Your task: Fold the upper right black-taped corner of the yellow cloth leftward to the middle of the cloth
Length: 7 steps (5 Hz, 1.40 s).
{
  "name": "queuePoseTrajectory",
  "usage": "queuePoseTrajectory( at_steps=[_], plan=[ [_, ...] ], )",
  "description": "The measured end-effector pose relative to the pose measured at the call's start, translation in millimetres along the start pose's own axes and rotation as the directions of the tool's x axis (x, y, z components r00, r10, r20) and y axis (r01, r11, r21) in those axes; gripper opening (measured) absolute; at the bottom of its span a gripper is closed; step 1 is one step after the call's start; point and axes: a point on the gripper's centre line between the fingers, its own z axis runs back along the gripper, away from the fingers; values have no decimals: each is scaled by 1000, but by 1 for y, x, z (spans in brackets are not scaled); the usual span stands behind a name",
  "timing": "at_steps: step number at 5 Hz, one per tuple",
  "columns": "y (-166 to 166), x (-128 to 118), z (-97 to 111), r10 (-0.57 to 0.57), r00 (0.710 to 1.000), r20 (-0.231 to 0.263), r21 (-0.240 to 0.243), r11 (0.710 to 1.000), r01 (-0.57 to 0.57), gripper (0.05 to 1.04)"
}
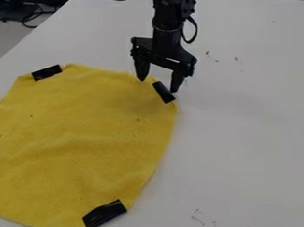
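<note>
The robot arm (169, 9) I see is black all over, built of chunky, narrow segments with knobbly edges. A slim black cable (195, 30) bows out in a loop beside its lower part. The black gripper (157, 85) has a broad, straight crossbar with blocky ends and two dark fingers (141, 68) that taper to narrow tips.
</note>
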Motion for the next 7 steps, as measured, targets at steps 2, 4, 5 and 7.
queuePoseTrajectory(
  at_steps=[2, 4, 5, 7],
  plan=[
    [8, 10, -22, 41, 999, -22, -79, 996, -42, 1000],
    [15, 5, -27, 83, 997, -3, -94, 992, -83, 670],
    [17, 2, -26, 87, 996, -6, -77, 993, -87, 379],
    [34, -15, -8, 151, 988, -10, 9, 988, -151, 65]
  ],
)
